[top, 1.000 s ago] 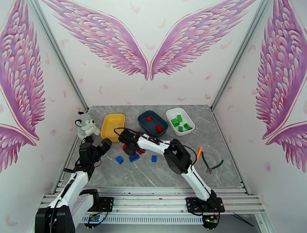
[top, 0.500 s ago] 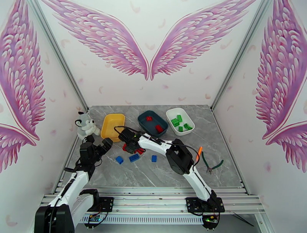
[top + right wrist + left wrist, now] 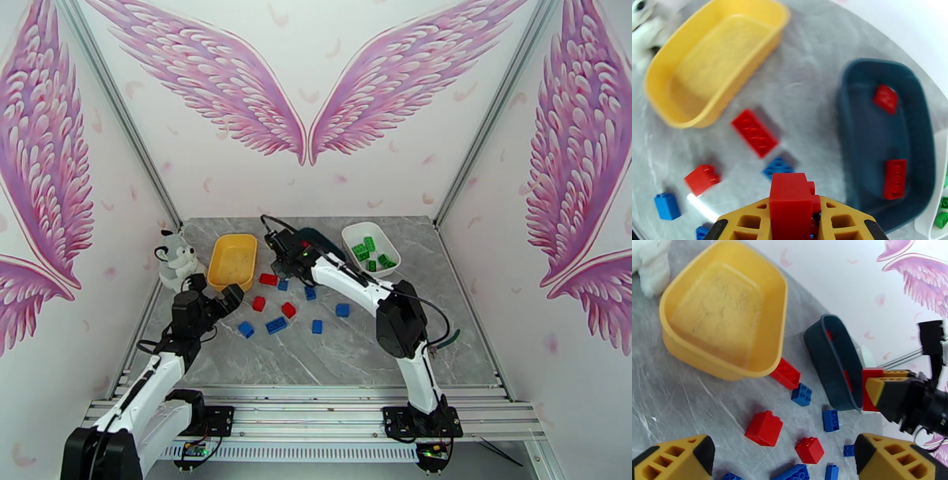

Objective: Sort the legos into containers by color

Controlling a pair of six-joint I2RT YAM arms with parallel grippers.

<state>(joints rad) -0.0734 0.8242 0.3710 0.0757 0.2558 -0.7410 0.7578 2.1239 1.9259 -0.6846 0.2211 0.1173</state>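
The red brick (image 3: pixel 792 201) is pinched upright in the right end effector (image 3: pixel 792 223), its lower part hidden between the fingers (image 3: pixel 843 223). It is just beside the teal tray's (image 3: pixel 869 130) near rim. From above, the right arm (image 3: pixel 347 284) hides most of that tray. Tray bricks (image 3: pixel 894 177) look blurred. The left end effector (image 3: pixel 784 455) gapes empty above loose bricks (image 3: pixel 764 428) on the worktop (image 3: pixel 679 398).

Setting: enclosed robot test cell, lab-type.
You see aluminium frame (image 3: pixel 120 110), wing-print panel walls (image 3: pixel 308 189), marble-look table (image 3: pixel 355 355), base rail (image 3: pixel 316 410).
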